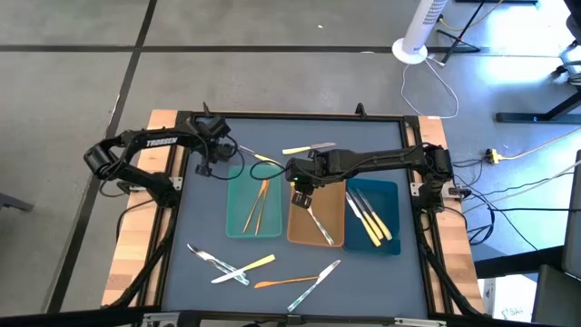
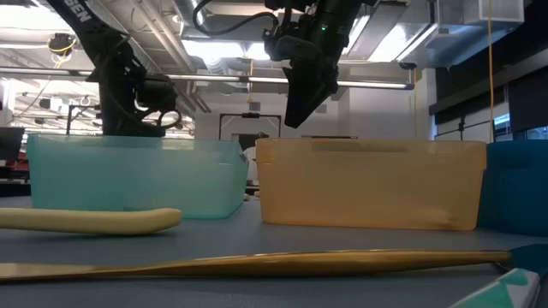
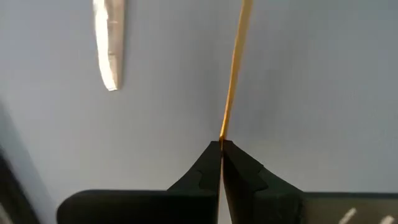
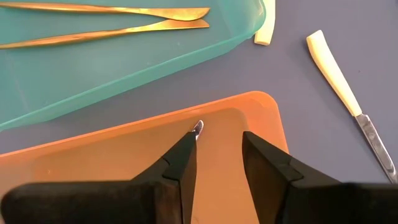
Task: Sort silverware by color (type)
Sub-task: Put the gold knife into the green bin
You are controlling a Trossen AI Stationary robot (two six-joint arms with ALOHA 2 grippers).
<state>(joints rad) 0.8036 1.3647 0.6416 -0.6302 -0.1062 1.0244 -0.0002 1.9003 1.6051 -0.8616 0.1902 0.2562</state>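
My left gripper [image 1: 231, 151] is shut on a slim gold utensil [image 1: 265, 160] just beyond the far end of the teal tray [image 1: 238, 213], which holds two gold utensils [image 4: 106, 18]. My right gripper [image 4: 214, 146] hangs open over the far end of the tan tray [image 1: 298, 232]. A silver utensil [image 1: 320, 224] lies in that tray, and its tip [image 4: 198, 128] peeps out beside one finger. The dark-blue tray [image 1: 388, 193] holds yellow-handled utensils [image 1: 372, 218]. More silverware lies loose near the front edge [image 1: 238, 266]. My left gripper pinches one end of the gold utensil [image 3: 224, 130] between its two shut fingertips. The fingers come from above, pointing steeply down. The utensil runs on from the fingers, seen edge-on, toward the teal tray's far right corner. Whether its free end [image 1: 277, 163] rests on anything I cannot tell.
A yellow-handled utensil [image 1: 309, 148] lies on the mat beyond the trays. Near the front edge lie a gold utensil [image 1: 286, 282], a silver one [image 1: 320, 277] and a cream-handled one [image 1: 257, 264]. Open mat lies left of the teal tray [image 1: 195, 218]. The trays stand side by side.
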